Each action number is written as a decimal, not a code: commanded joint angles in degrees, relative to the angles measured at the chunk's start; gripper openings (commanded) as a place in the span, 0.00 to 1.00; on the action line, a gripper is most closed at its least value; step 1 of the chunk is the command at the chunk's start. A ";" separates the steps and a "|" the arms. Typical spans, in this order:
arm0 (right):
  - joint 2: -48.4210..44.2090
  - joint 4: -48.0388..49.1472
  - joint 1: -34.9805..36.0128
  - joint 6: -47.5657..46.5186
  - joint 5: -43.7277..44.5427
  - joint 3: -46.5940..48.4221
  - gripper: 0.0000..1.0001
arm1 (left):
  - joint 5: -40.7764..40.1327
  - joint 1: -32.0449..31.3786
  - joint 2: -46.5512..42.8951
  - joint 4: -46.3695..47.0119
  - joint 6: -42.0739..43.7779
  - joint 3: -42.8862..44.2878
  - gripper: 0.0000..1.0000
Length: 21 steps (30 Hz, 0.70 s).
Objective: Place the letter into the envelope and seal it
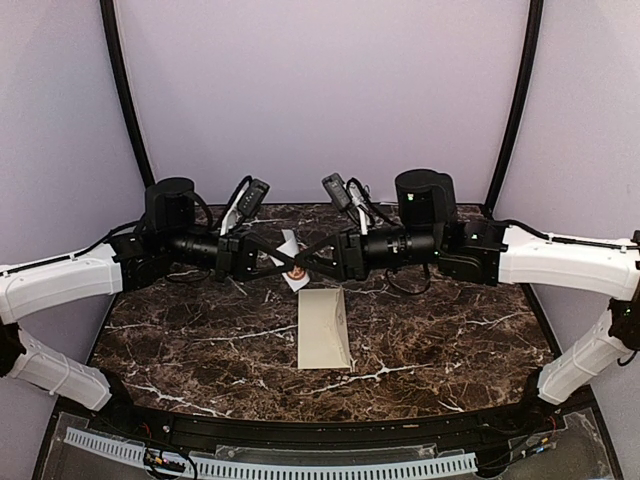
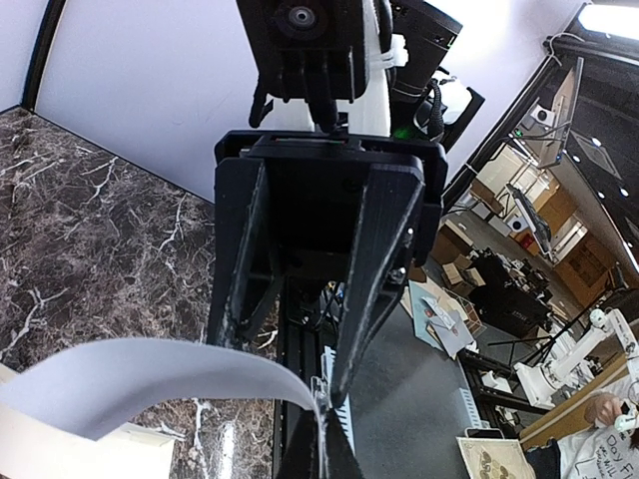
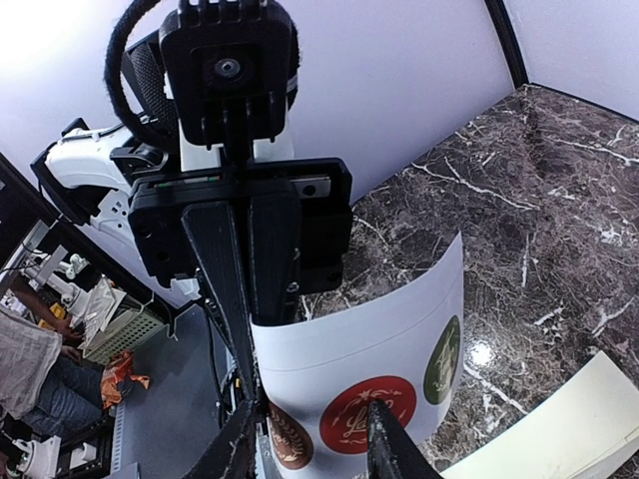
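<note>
**Left gripper** [image 3: 252, 394]: Its fingers are pressing flat together on one end of a white sticker strip [image 3: 399, 329]. The strip is hanging free from that pinch and curving away from the tips.

**Right gripper** [image 3: 312, 451]: This pincer is facing the left one tip to tip above the marble table [image 1: 200, 340]. Its jaws are standing narrowly apart with a clear gap between the pads. They are straddling the left gripper's closed tips and the held end of the strip. One finger is crossing in front of the strip's printed face. Whether that finger is touching the paper cannot be told. Nothing is visibly clamped between the pads.

**Strip:** Its printed side is facing the right wrist camera.
- A red round sticker [image 3: 367, 414] is sitting just ahead of the right jaws.
- A green sticker [image 3: 442, 359] is sitting farther along the strip, away from the left gripper's pinch.
- A brown sticker [image 3: 285, 436] is sitting close beside the left gripper's tips.

**The envelope** [image 1: 325, 328]: It is lying flat on the table, below the two meeting pincers and offset toward the arm bases. Its long side is running away from the bases. Neither pincer is touching it. The state of its flap cannot be made out.
</note>
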 commanded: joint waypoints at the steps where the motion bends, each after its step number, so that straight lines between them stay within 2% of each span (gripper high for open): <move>1: 0.46 3.22 0.41 0.43 -3.09 0.30 0.34 | 1.89 0.16 -1.95 2.93 -0.22 -0.94 0.00; 16: 0.18 5.53 0.41 1.19 -6.92 -0.22 0.24 | 0.60 0.17 -2.87 0.48 3.24 -1.14 0.00; 19: -0.59 5.04 0.39 1.12 -5.61 -0.43 0.24 | -0.01 0.17 -3.04 -0.44 4.29 -0.99 0.00; 21: -1.55 3.76 0.42 0.74 -2.10 -0.72 0.29 | 0.30 0.14 -3.33 -0.58 4.42 -0.84 0.00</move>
